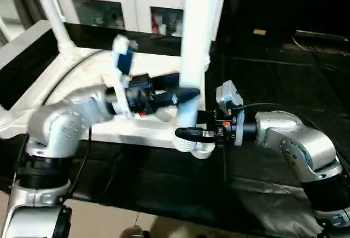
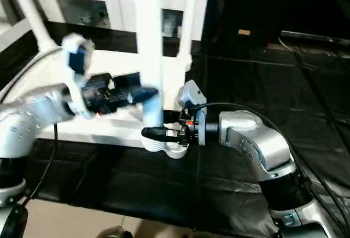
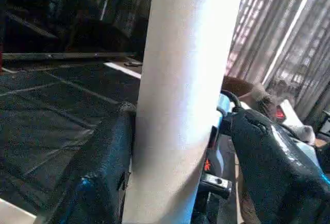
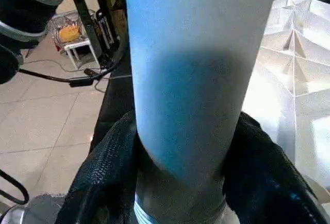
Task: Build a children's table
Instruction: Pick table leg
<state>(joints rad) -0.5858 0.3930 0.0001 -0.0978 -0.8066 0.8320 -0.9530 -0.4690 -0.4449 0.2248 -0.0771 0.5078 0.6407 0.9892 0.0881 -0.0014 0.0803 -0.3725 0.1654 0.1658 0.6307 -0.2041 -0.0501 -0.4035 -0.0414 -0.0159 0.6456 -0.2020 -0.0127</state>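
- While the right gripper (image 1: 188, 134) clamps the leg (image 1: 196, 46) near its threaded base, the half-open left gripper (image 1: 186, 97) should regrip higher.
- Keeping it upright as it enters the corner socket (image 1: 198, 149) should avoid cross-threading.

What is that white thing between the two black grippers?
A table leg, standing upright. The left gripper and right gripper both meet it from opposite sides, the right one near its bottom and the left one higher, seen in the eye views.

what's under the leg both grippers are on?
The leg stands upright over the tabletop's near corner socket; threaded rings show at its base. The threaded end is not in the socket yet.
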